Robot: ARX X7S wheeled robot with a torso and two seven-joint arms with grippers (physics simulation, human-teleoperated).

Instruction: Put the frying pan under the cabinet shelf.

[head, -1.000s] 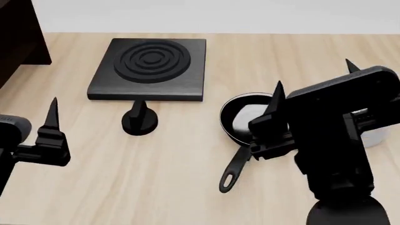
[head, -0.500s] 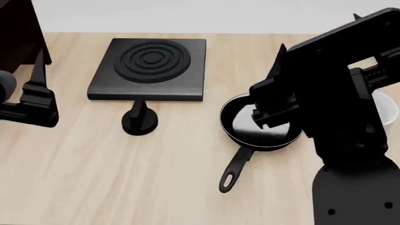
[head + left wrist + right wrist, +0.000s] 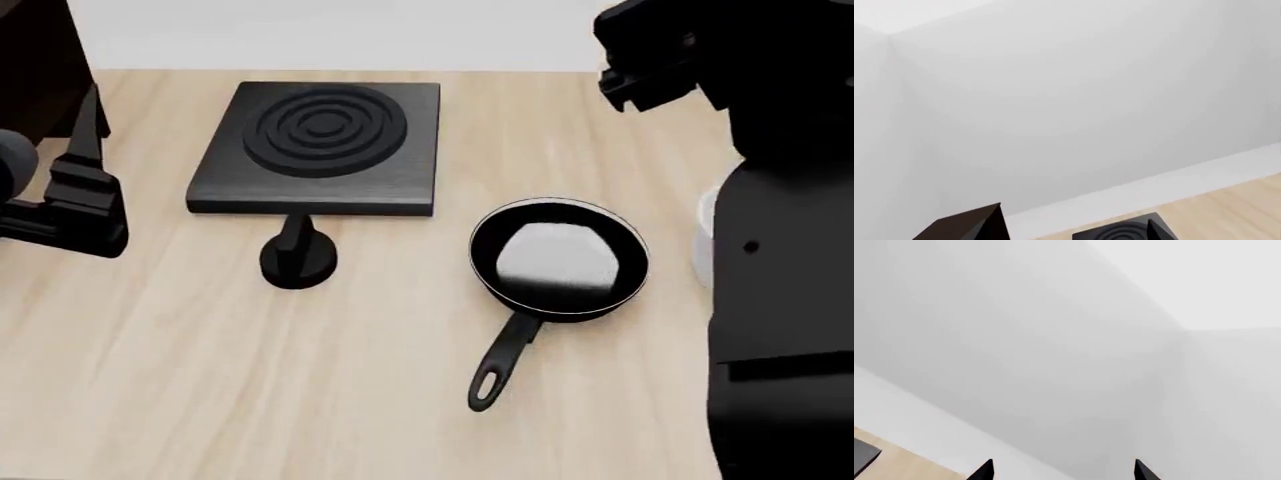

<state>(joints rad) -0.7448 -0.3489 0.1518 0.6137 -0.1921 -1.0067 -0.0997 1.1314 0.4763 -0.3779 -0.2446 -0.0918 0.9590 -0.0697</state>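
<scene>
The frying pan [image 3: 558,255] lies flat on the wooden table, right of centre in the head view. It is black with a pale inside, and its long handle [image 3: 501,360] points toward the near edge. Nothing grips it. The dark brown cabinet shelf [image 3: 34,60] stands at the far left corner and also shows in the left wrist view [image 3: 954,231]. My left gripper [image 3: 80,150] hovers open near the cabinet, its tips wide apart [image 3: 1076,231]. My right gripper [image 3: 1063,471] is open, raised high above the pan and facing the wall.
A square black burner plate [image 3: 320,145] with concentric rings sits at the back between cabinet and pan. A small black knob-like object [image 3: 298,255] stands in front of it. My right arm [image 3: 781,300] hides most of a white bowl [image 3: 699,235] at the right edge.
My right arm has lifted up and back off the pan, uncovering it. My left gripper moved farther away toward the cabinet, then held. The pan has not moved.
</scene>
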